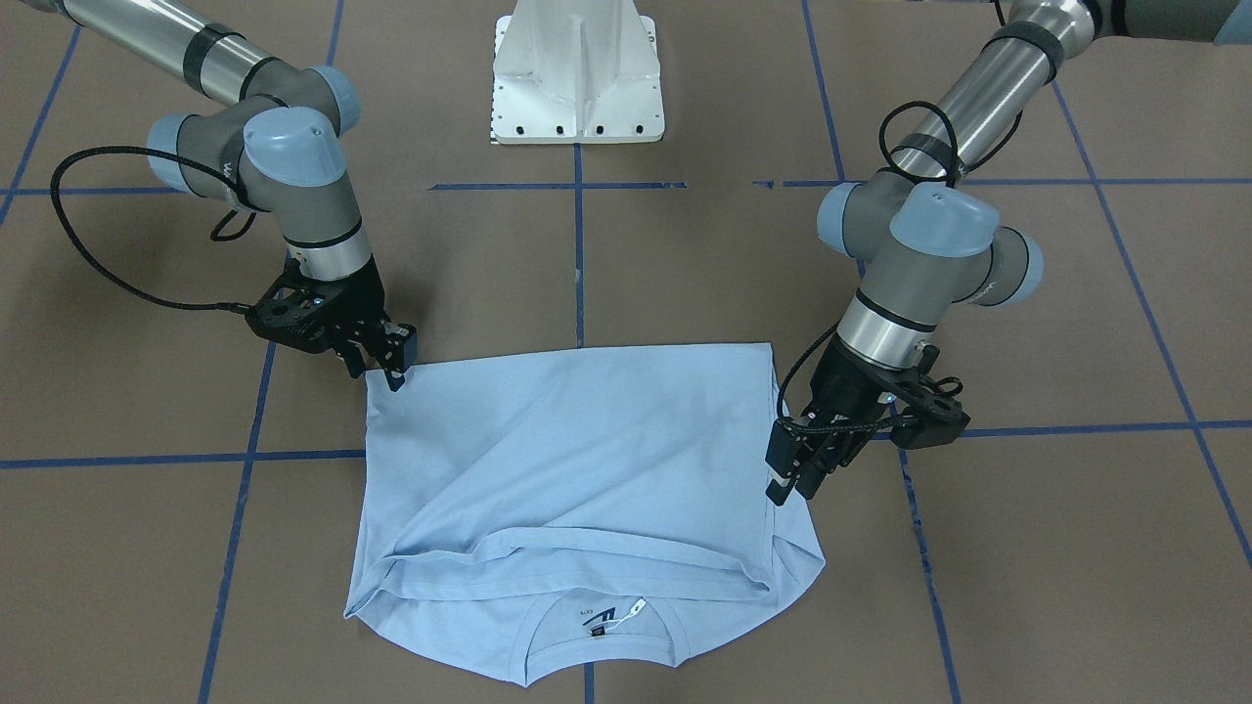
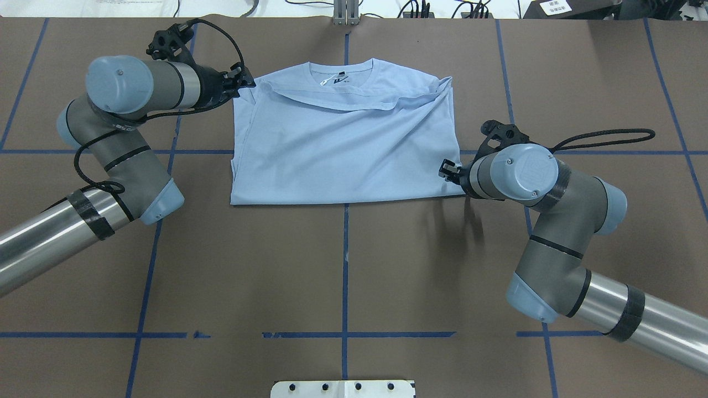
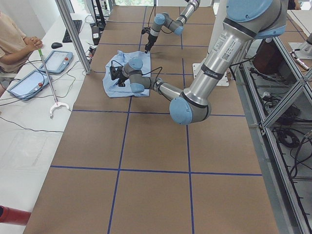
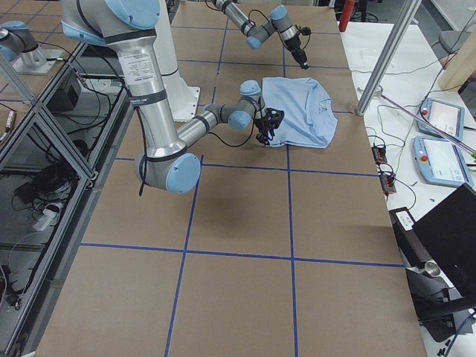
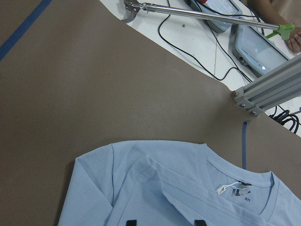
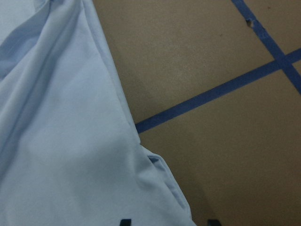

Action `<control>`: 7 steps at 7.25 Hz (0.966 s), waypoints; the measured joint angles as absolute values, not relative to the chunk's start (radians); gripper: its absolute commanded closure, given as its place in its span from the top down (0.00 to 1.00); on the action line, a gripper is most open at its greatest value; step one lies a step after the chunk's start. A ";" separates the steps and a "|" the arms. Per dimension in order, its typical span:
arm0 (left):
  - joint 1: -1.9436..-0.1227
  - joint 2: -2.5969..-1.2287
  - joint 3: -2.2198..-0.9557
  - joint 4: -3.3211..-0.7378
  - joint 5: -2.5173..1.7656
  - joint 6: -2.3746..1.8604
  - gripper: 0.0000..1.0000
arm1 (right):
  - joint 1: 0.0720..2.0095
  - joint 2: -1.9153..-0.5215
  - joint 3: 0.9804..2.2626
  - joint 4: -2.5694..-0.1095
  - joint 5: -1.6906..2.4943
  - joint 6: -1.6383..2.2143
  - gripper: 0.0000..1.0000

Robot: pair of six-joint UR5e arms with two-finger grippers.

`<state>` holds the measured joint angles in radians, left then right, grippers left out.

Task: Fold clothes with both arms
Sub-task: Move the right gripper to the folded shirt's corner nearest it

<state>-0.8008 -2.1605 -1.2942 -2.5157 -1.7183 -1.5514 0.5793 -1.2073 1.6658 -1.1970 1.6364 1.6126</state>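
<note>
We see our left gripper [image 1: 794, 484] spread open, empty, at the side edge of the light blue T-shirt [image 1: 587, 460]; our right gripper [image 1: 380, 372], likewise open, straddles its folded corner.

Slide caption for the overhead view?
Left end effector and right end effector at opposite edges of a half-folded blue T-shirt on the table.

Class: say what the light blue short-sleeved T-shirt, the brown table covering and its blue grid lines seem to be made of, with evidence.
Light blue T-shirt: soft matte knit, probably cotton; it creases, drapes and has stitched hems.
Brown table covering: matte, perhaps paper or card; flat, no gloss.
Blue grid lines: likely adhesive tape; uneven, broken ends.
</note>
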 measured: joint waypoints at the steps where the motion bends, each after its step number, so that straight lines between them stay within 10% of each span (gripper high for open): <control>1: -0.801 -2.158 -1.294 -2.516 -1.718 -1.552 0.52 | 0.576 -1.208 1.658 -1.197 1.636 1.613 0.58; 2: -0.801 -2.156 -1.294 -2.517 -1.718 -1.552 0.52 | 0.574 -1.210 1.654 -1.197 1.635 1.614 0.19; 3: -0.801 -2.154 -1.293 -2.517 -1.718 -1.552 0.52 | 0.573 -1.211 1.651 -1.197 1.635 1.614 0.00; 7: -0.801 -2.151 -1.291 -2.517 -1.718 -1.551 0.51 | 0.575 -1.204 1.657 -1.196 1.637 1.615 0.00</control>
<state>-0.8007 -2.1510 -1.2909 -2.5173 -1.7181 -1.5509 0.5746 -1.2043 1.6572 -1.1965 1.6369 1.6147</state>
